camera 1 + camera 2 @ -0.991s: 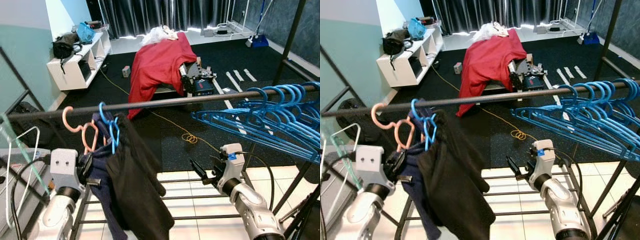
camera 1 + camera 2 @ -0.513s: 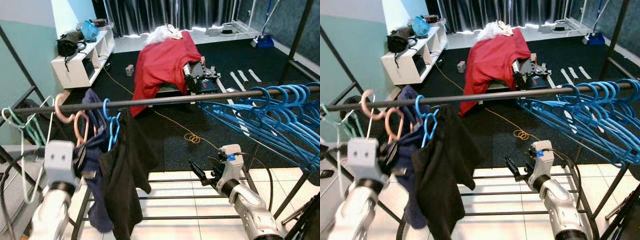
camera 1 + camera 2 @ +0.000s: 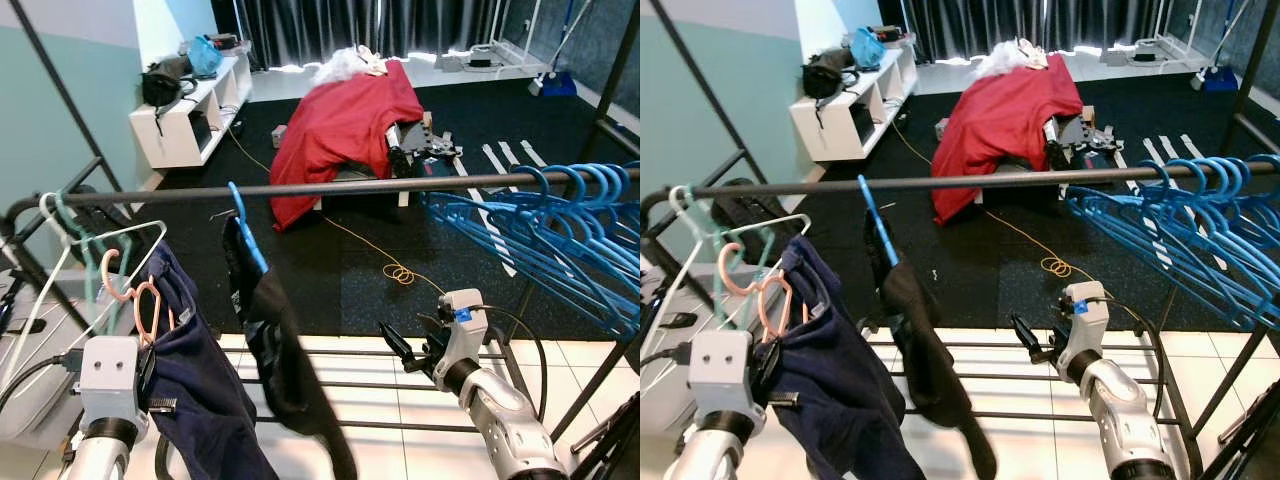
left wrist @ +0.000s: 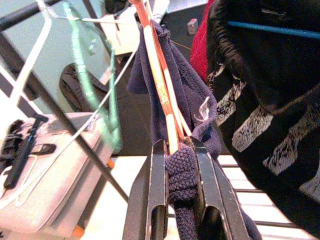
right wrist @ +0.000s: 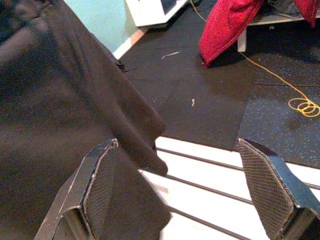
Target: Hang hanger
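1. Hanger (image 3: 135, 300), pink, w/ navy garment (image 3: 200, 390): clamped in left pincer (image 4: 181, 190), hook just below rail (image 3: 330, 186), pointing up.
2. Right pincer (image 5: 185, 185) spread apart, holding nothing, farther off.

The left gripper (image 4: 181, 172) is clamped on the orange hanger (image 4: 161, 85) and bunched navy garment (image 4: 182, 100) at frame centre; a black printed garment (image 4: 270, 105) at right, green hanger (image 4: 95, 85) upper left
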Robot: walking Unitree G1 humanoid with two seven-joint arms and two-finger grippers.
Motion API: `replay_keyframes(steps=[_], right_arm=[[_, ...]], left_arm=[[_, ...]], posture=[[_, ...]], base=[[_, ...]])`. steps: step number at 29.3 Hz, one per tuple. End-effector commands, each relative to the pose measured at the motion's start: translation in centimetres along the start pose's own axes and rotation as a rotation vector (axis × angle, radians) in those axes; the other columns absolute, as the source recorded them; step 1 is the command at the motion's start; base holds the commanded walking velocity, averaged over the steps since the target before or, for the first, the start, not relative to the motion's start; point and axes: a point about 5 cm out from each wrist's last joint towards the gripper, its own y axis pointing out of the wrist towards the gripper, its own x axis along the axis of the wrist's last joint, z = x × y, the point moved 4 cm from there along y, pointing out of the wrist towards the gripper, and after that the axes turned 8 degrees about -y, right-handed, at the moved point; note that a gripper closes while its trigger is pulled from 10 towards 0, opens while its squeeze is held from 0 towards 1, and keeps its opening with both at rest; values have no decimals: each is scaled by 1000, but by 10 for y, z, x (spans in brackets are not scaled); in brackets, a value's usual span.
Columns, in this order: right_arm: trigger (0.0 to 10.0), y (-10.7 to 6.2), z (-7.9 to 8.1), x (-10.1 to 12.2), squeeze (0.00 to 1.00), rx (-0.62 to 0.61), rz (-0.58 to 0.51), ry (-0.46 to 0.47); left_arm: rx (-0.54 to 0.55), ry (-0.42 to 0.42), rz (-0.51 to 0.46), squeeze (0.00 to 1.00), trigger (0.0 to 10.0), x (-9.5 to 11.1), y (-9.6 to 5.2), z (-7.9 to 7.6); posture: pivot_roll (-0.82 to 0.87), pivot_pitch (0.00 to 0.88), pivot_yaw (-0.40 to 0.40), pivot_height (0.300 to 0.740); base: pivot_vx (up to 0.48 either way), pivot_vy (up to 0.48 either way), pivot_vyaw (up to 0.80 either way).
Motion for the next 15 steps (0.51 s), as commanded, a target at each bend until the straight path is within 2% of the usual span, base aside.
replay_keyframes(steps=[1, 4, 10, 12, 15], right_arm=[[10000, 2, 4, -1, 0, 15, 9, 3], [10000, 2, 4, 0, 0, 13, 7, 0], [10000, 3, 4, 1, 0, 11, 2, -2], [10000, 3, 4, 2, 0, 11, 2, -2], [10000, 3, 4, 2, 0, 13, 1, -1]], left_arm=[[20, 21, -8, 0, 10000, 1, -1, 5], [30, 14, 4, 0, 10000, -3, 3, 8], [-28, -15, 18, 0, 10000, -5, 9, -9], [-31, -16, 19, 0, 10000, -5, 9, -10], [-149, -43, 51, 0, 10000, -9, 9, -29]], posture=[[-100, 0, 78, 731], [-105, 0, 80, 731], [-105, 0, 80, 731], [-105, 0, 80, 731], [-102, 0, 78, 731]], base=[[-371, 0, 0], [-370, 0, 0], [-361, 0, 0], [-349, 0, 0], [0, 0, 0]])
